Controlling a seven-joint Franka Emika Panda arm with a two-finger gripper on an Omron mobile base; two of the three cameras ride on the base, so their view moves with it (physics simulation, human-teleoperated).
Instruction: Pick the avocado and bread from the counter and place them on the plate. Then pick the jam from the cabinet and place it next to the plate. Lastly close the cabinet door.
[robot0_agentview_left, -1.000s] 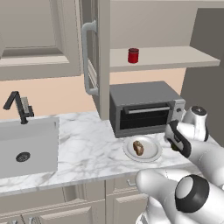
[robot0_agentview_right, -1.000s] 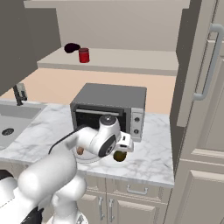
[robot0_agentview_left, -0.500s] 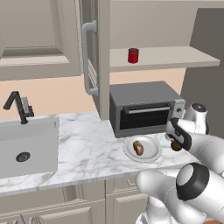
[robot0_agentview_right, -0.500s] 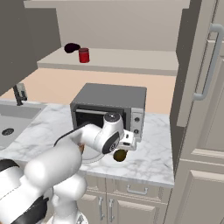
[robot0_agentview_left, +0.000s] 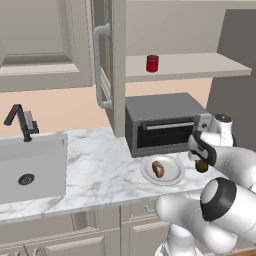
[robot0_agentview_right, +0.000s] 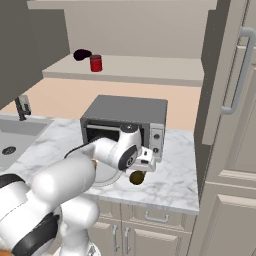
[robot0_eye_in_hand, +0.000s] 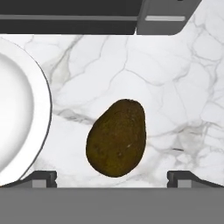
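The dark olive avocado (robot0_agentview_left: 201, 166) (robot0_agentview_right: 137, 177) (robot0_eye_in_hand: 117, 138) lies on the white marble counter (robot0_agentview_left: 100, 160) just right of the plate (robot0_agentview_left: 172, 176) (robot0_eye_in_hand: 41, 100). The brown bread (robot0_agentview_left: 158, 169) rests on the plate. My gripper (robot0_agentview_left: 200, 153) (robot0_agentview_right: 144, 163) (robot0_eye_in_hand: 113, 178) hangs open right above the avocado, one fingertip (robot0_eye_in_hand: 43, 177) on each side and neither touching it. The red jam (robot0_agentview_left: 152, 63) (robot0_agentview_right: 95, 63) stands on the cabinet shelf (robot0_agentview_left: 190, 67). The cabinet door (robot0_agentview_left: 102, 70) is swung open, edge-on to the left base view.
A grey toaster oven (robot0_agentview_left: 165, 122) (robot0_agentview_right: 125, 117) stands right behind the plate and avocado. The sink (robot0_agentview_left: 30, 165) with its black faucet (robot0_agentview_left: 20, 122) is at the left. A tall beige cabinet (robot0_agentview_right: 230, 125) bounds the counter on the right.
The hand has shifted slightly over the avocado while the arm bent in closer. The jaws stayed open. Avocado, bread and jam have not moved.
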